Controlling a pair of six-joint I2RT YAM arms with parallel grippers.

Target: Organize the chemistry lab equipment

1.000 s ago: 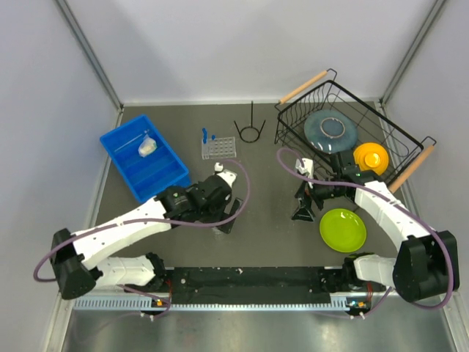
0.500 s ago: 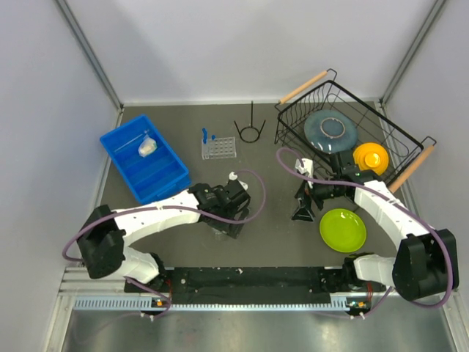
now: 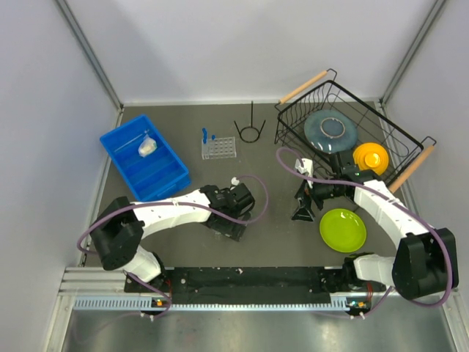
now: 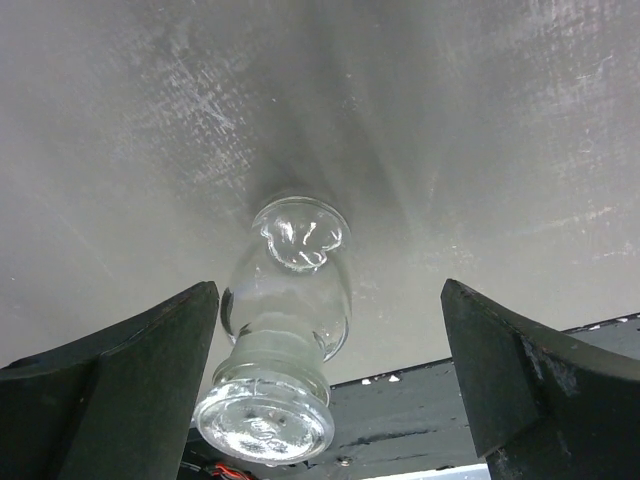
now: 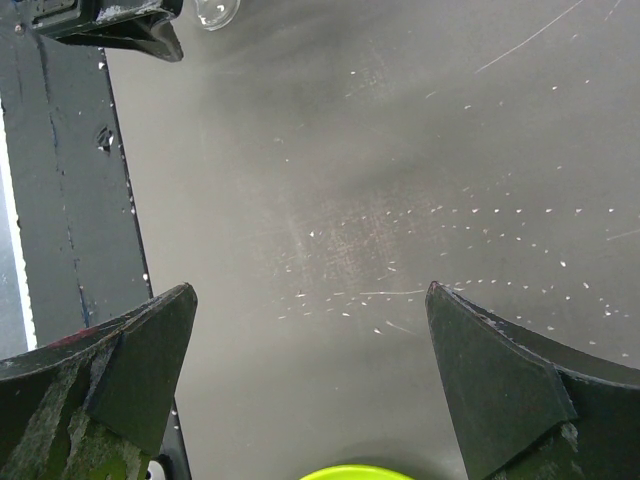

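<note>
A small clear cup (image 4: 285, 330) stands upright on the dark table, between the fingers (image 4: 150, 380) of my left gripper (image 4: 325, 300), which is open and apart from the glass. From above, my left gripper (image 3: 233, 224) is low near the table's front middle and hides the cup. The clear grid rack (image 3: 218, 147) holds two blue-capped tubes (image 3: 205, 134) at the back. The black ring stand (image 3: 250, 130) is beside it. A clear cream-filled piece (image 3: 147, 146) lies in the blue bin (image 3: 155, 176). My right gripper (image 3: 304, 209) (image 5: 310, 295) is open over bare table.
A black wire dish basket (image 3: 396, 139) at the back right holds a grey plate (image 3: 330, 130) and an orange bowl (image 3: 371, 156). A green plate (image 3: 342, 229) (image 5: 350, 472) lies right of my right gripper. The black base rail (image 3: 249, 277) runs along the near edge.
The left arm has reached down toward the table, and its gripper has shifted slightly right and nearer the front edge. The right arm has stayed still.
</note>
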